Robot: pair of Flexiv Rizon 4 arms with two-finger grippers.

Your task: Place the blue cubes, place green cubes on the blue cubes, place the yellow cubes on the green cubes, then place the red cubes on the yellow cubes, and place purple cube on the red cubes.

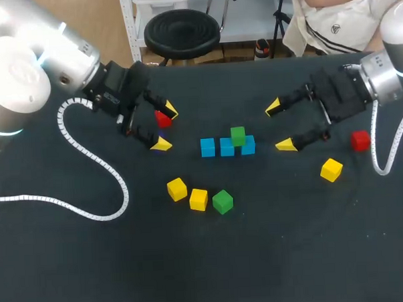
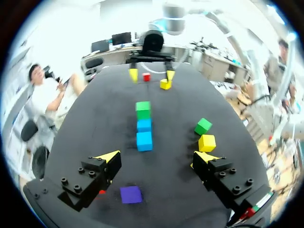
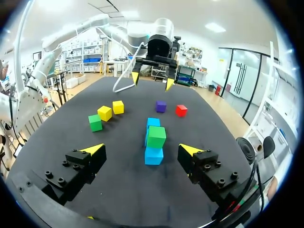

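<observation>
Three blue cubes (image 1: 227, 148) stood in a row carrying one green cube (image 1: 237, 135); we judged the green step half done. Left gripper (image 1: 165, 128) and right gripper (image 1: 279, 126) were spread apart, holding nothing. Next move: grasp the loose green cube (image 1: 222, 201) and seat it on the row

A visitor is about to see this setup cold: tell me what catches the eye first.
The row of blue cubes mid-table, with one green cube perched on it, stands out first. The left gripper and right gripper flank it, both open, yellow tips bright against the dark table. Two yellow cubes and a second green cube lie loose on the robot's side of the row.
</observation>
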